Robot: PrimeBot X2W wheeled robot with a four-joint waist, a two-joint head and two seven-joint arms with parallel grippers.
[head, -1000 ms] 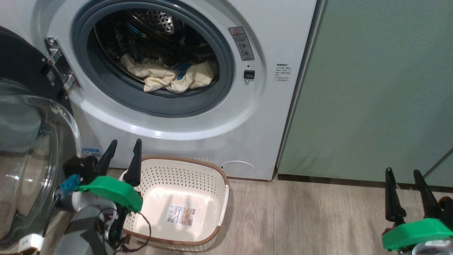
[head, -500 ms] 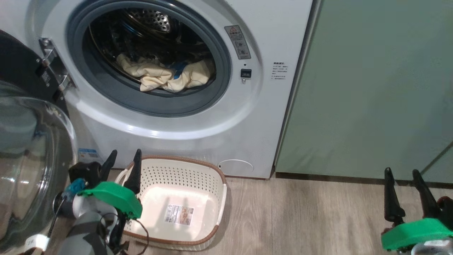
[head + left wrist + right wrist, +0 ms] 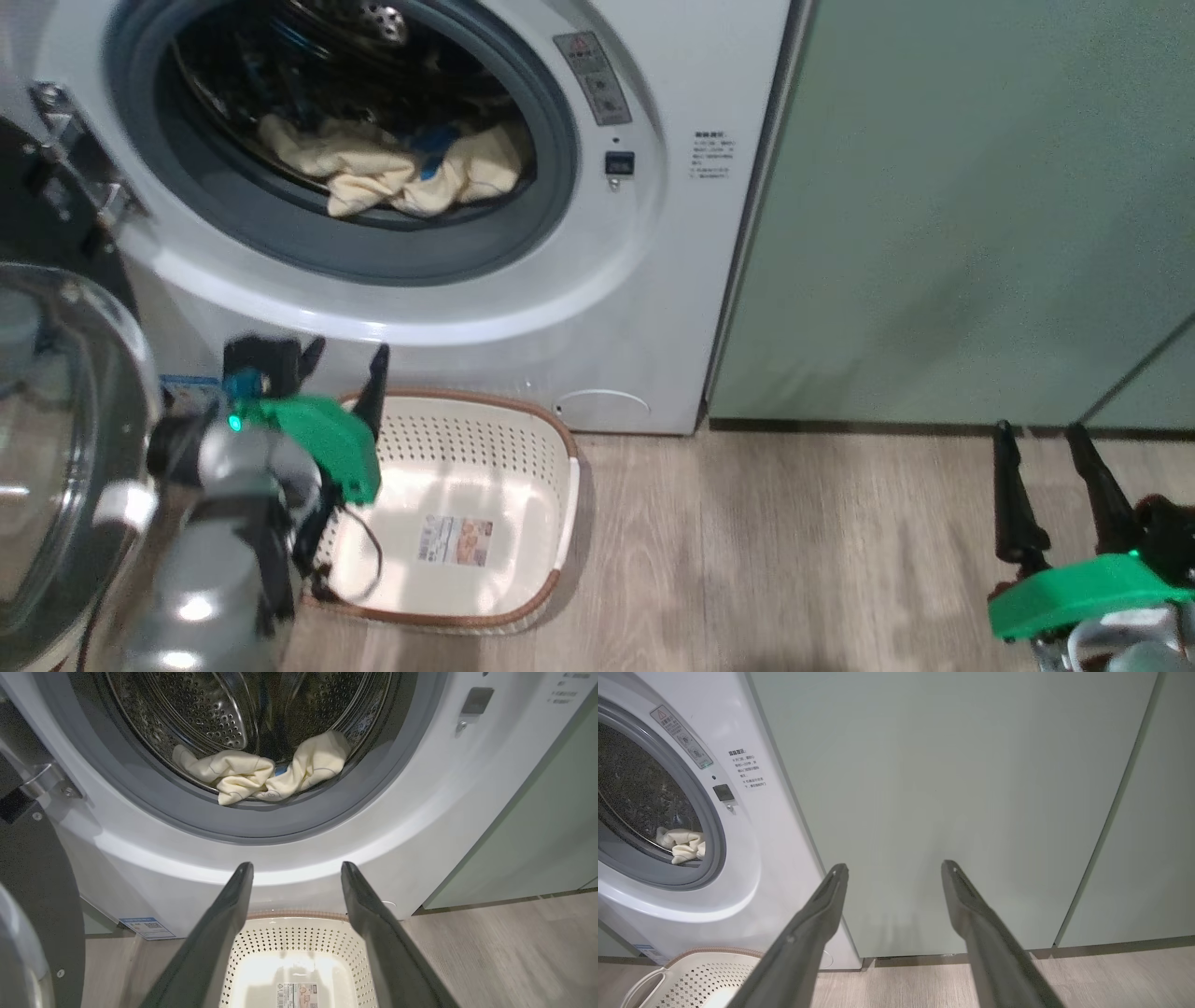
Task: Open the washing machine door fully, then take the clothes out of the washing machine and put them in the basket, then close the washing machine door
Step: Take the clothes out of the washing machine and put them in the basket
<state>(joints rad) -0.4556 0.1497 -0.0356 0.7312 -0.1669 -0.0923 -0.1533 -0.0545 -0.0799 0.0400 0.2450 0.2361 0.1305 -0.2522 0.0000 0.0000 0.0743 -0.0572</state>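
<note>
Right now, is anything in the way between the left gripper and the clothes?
Nothing visible. The washing machine door stands open at the side; the open left gripper faces the clothes.

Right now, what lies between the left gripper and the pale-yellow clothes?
In the left wrist view: the big white washing machine's front lip and its grey rubber ring.

Head view looks down on washing machine (image 3: 653, 308) and basket (image 3: 485, 439); both low wrist views share them.

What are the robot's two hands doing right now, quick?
Left gripper: open, holding nothing.
Right gripper: open, holding nothing.
</note>
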